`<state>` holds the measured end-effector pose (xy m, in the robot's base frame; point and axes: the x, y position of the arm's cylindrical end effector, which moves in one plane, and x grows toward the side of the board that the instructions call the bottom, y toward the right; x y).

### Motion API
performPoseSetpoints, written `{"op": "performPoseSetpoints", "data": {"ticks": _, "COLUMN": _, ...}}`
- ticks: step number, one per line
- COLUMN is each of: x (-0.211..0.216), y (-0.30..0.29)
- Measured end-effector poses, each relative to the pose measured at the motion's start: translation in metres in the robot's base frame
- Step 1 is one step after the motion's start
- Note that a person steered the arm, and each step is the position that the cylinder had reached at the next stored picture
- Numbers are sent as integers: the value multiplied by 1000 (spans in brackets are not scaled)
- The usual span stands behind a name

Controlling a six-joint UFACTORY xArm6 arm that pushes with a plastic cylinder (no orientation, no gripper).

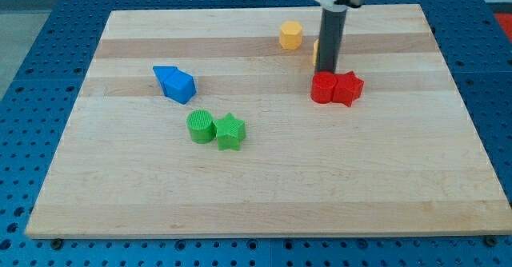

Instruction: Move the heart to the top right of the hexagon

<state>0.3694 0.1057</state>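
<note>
Seven blocks or so sit on the pale wooden board [264, 179], which rests on a blue perforated table [24, 75]. My tip [326, 70] (a bare rod, no claw to open or close) stands just behind the red cylinder [322, 88], which touches a red star [348, 88]. The yellow hexagon [291, 35] lies near the view's top; a yellow block [315, 51], possibly the heart, hides behind the rod.

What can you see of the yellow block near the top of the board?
The yellow hexagon block is a small, chunky piece with flat sides and a flat top, looking like moulded plastic. It stands upright on the wooden board near the view's top, alone, touching no other block. My tip is down to its right, just behind the red blocks, well clear of it.
</note>
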Motion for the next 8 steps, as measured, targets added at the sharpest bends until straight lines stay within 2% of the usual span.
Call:
{"op": "performPoseSetpoints", "data": {"ticks": 4, "x": -35, "y": 2}}
{"op": "performPoseSetpoints", "data": {"ticks": 8, "x": -48, "y": -17}}
